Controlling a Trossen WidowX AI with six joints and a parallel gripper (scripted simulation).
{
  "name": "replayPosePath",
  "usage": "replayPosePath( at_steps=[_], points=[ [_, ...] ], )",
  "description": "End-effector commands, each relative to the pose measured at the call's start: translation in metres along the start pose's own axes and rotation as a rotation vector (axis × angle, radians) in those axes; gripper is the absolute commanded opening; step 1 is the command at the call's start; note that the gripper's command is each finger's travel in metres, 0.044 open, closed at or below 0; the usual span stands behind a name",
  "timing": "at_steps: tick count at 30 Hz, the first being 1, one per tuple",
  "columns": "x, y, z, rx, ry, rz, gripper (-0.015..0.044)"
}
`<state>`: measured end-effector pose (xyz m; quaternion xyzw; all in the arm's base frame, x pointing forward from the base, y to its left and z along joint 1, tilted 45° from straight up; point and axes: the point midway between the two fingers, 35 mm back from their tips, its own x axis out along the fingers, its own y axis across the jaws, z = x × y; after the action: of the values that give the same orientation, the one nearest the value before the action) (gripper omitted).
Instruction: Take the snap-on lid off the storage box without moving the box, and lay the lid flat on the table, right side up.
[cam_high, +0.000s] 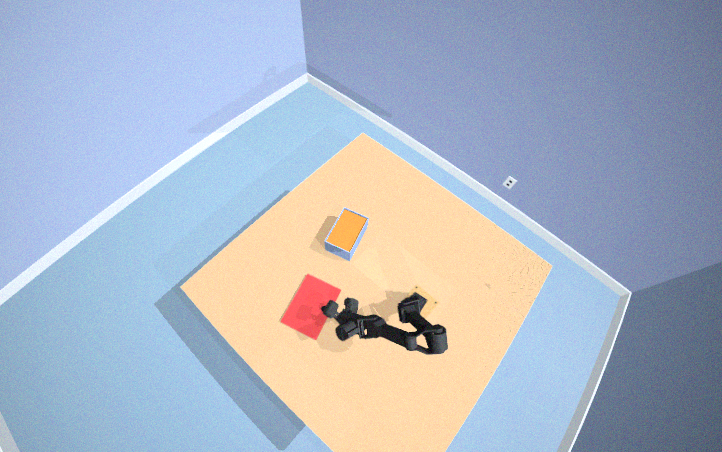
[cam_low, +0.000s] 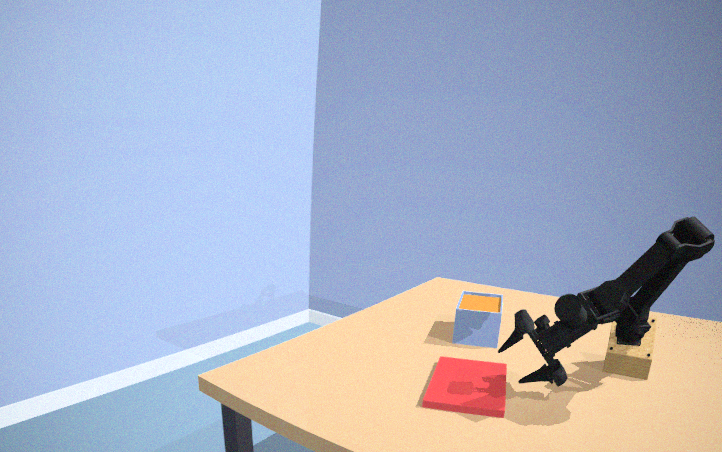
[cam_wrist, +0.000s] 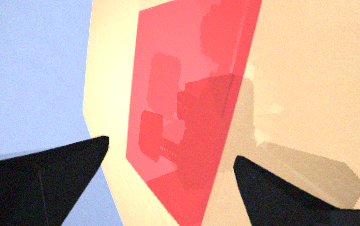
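The storage box (cam_high: 338, 251) (cam_low: 476, 334) stands upright and open on the table, with pale blue walls and an orange surface inside the rim. The red lid (cam_high: 309, 294) (cam_low: 468, 368) (cam_wrist: 167, 32) lies flat on the table, apart from the box, its smooth broad face up and no raised rim showing on top. My gripper (cam_high: 339, 308) (cam_low: 509, 366) (cam_wrist: 173, 152) is wide open and empty, just off the lid's edge on the arm base's side. In the wrist view the lid shows beyond the two separated fingertips, touching neither. The lid's underside is hidden.
The arm's wooden base block (cam_high: 427, 301) (cam_low: 627, 364) stands on the table (cam_high: 404, 213) (cam_low: 341, 383) to the right of the box and lid. The arm reaches from it toward the lid and casts shadows over the lid and tabletop.
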<state>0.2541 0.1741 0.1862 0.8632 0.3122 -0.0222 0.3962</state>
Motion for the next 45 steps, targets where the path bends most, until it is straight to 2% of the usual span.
replayPosePath(
  at_steps=[1,23,45],
  points=[
    [-0.008,-0.008,0.002,0.004,-0.005,-0.002,0.0440],
    [-0.039,-0.034,0.002,0.006,-0.006,-0.004,0.0440],
    [-0.073,-0.008,-0.001,0.005,-0.006,-0.004,0.0440]
  ],
)
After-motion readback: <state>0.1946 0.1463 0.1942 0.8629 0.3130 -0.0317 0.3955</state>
